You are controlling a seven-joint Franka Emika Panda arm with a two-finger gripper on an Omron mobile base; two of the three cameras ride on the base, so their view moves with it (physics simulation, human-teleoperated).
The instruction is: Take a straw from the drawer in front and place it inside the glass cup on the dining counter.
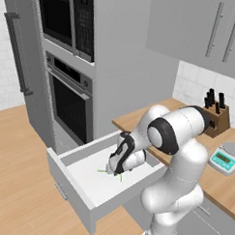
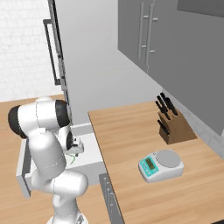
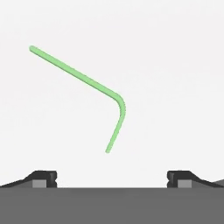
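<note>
In the hand view we see the end effector (image 3: 112,177) at the bottom edge, its two dark fingertips (image 3: 43,176) standing wide apart with nothing between them: it is open. Just beyond the tips, apart from both, the thin light-green straw (image 3: 83,78) lies on the pale floor of the drawer. It is bent rather than straight: a long leg runs toward the upper left and a short leg turns down toward the tips.

In the left base view we find the white arm with dark joints (image 1: 172,136) reaching down into the wide, shallow light-grey drawer (image 1: 70,182), which stands pulled out. The hand covers most of the straw here; only thin green slivers show beside it. In the right base view the arm's own body hides much of the drawer, and we make out just a faint green curve there.

Farther back, the light-wood bench (image 2: 131,131) carries a teal-and-grey kitchen scale (image 2: 160,165) and, beyond it, a wooden knife block with dark handles (image 2: 173,124). The scale is cut off at the right edge of the left base view. To the left stands the tall grey oven column with dark glass doors (image 1: 69,100).
</note>
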